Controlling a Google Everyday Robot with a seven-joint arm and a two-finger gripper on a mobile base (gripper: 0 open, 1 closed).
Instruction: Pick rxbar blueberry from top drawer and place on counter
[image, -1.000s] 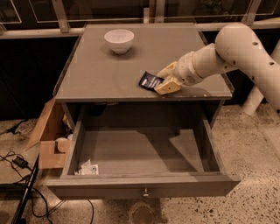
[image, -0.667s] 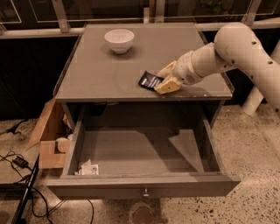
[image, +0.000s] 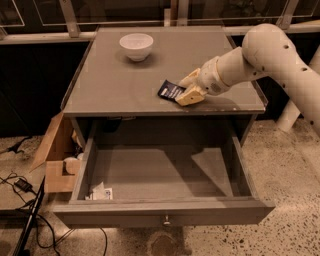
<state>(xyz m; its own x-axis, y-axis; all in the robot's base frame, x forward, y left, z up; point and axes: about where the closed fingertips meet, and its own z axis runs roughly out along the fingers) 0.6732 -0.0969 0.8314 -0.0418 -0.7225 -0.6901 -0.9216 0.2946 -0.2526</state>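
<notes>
The rxbar blueberry (image: 170, 91), a dark navy wrapper with pale lettering, lies on the counter (image: 115, 85) near its front right. My gripper (image: 188, 89) is over the counter at the bar's right end, its pale fingers (image: 190, 96) opening. The white arm reaches in from the right. The top drawer (image: 160, 212) is pulled fully open below, with its round knob (image: 166, 219) at the front centre.
A white bowl (image: 136, 46) stands at the counter's back left. A white crumpled paper packet (image: 101, 192) lies in the drawer's front left corner. A cardboard box (image: 57, 160) and cables (image: 25, 200) sit on the floor at the left.
</notes>
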